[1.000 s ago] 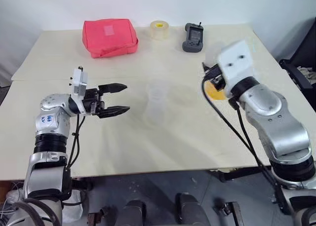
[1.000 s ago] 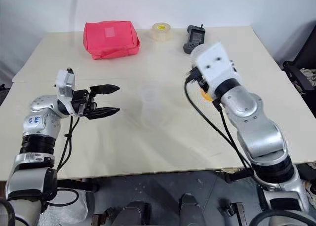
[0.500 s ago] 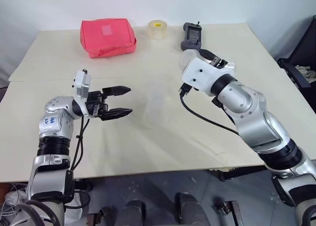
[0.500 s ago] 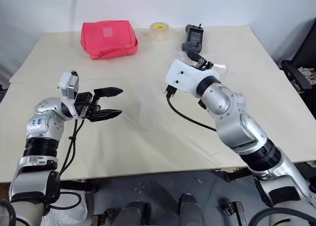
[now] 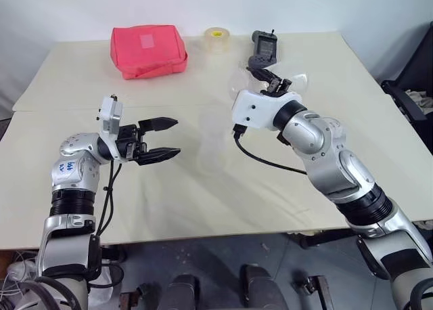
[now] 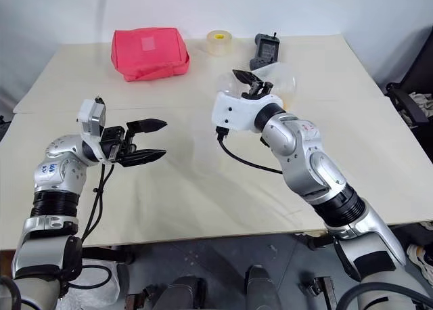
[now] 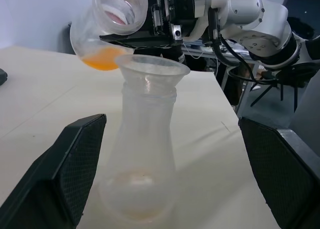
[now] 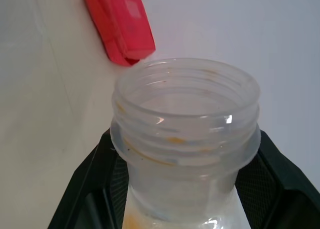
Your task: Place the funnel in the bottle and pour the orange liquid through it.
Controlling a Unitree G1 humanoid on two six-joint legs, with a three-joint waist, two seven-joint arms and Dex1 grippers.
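The clear bottle (image 7: 145,154) stands on the table (image 5: 203,202) with the see-through funnel (image 7: 151,69) seated in its neck. My left gripper (image 5: 177,135) is open, level with the bottle and a short way to its left, touching nothing. My right gripper (image 6: 252,85) is shut on the neck of a round wide-mouthed clear jar (image 6: 279,76). The jar is tipped on its side just above the funnel's rim. The orange liquid (image 7: 100,59) pools in the jar's low side. No stream shows. A faint orange tint lies at the bottle's bottom.
A red pouch (image 5: 149,49), a yellow-cored tape roll (image 5: 216,39) and a black handheld device (image 5: 264,49) lie along the table's far edge. A dark chair (image 5: 416,86) stands past the right edge.
My right arm has swung left with the jar and rolled, tipping the jar onto its side over the funnel. The left gripper has stayed where it was, open.
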